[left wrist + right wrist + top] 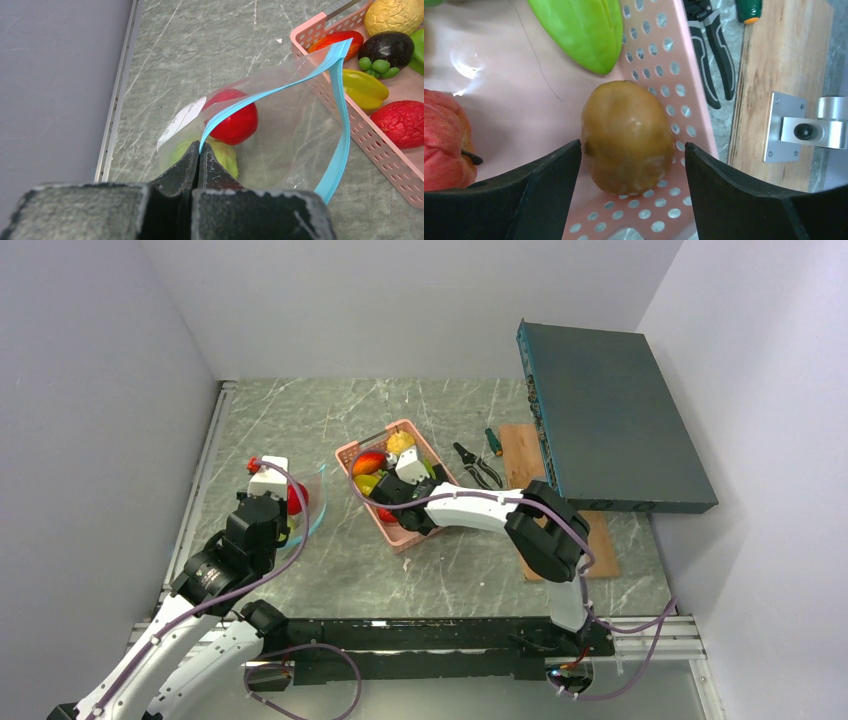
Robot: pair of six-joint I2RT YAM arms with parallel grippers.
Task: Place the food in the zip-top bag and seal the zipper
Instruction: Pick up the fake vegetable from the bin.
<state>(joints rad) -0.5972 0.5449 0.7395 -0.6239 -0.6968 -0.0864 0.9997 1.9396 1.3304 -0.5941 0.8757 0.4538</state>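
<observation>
My left gripper (200,150) is shut on the teal-blue zipper (340,125) at one end of the clear zip-top bag (295,135) and holds the mouth open. A red piece (234,117) and a pale green piece (227,159) lie inside the bag. In the top view the left gripper (274,487) and bag (314,502) are left of the pink basket (404,538). My right gripper (631,146) is open inside the basket (664,60), its fingers on either side of a brown-yellow oval piece (626,137). More food (402,122) lies in the basket.
Pliers (478,465), a green-handled screwdriver (493,442) and a wooden board (520,455) lie right of the basket. A large dark teal box (610,420) stands over the board. A metal rail (205,470) runs along the table's left edge, by the wall.
</observation>
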